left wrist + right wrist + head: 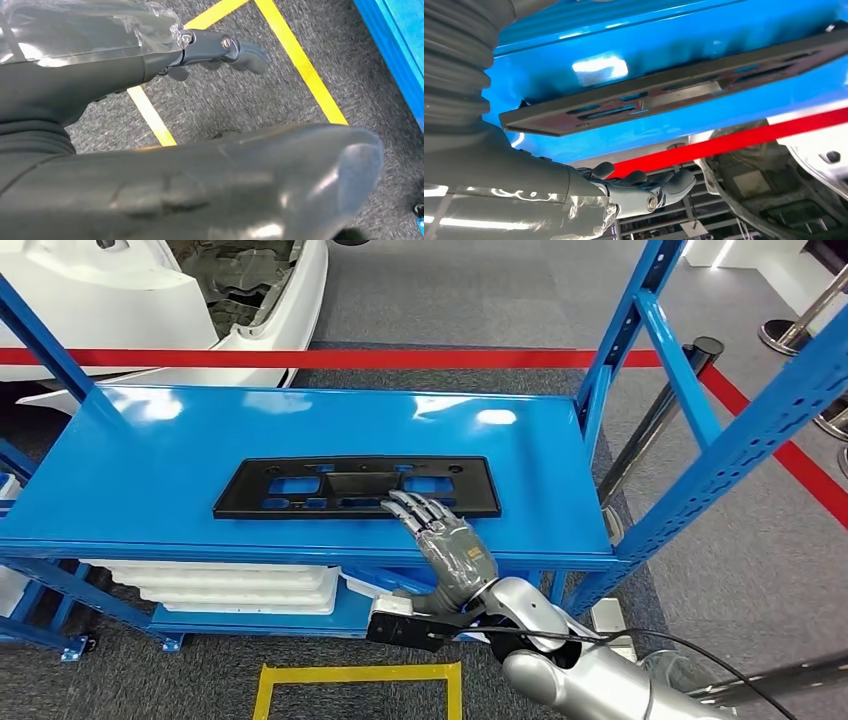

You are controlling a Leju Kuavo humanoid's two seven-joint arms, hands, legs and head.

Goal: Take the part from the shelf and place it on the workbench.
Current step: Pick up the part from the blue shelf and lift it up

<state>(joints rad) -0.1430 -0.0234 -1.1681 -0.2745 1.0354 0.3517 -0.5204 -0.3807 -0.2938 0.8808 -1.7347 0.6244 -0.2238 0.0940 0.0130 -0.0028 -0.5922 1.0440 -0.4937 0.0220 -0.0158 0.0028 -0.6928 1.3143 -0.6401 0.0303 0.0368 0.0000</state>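
Observation:
The part (300,485) is a flat black rectangular panel with several cut-outs, lying on the top board of the blue shelf (150,460). My right hand (450,545) reaches over the shelf's front edge, its fingers spread and held above the panel's near right edge, not closed around it. The right wrist view shows the panel (674,95) flat on the blue board, with the thumb (639,192) well apart from it. My left hand (200,175) hangs over grey carpet, holding nothing, its fingers apart.
Blue uprights (640,330) stand at the shelf's right end. White foam trays (240,585) fill the lower level. A red barrier tape (350,358) and a white car body (150,290) lie behind. Yellow floor tape (355,675) marks the carpet in front.

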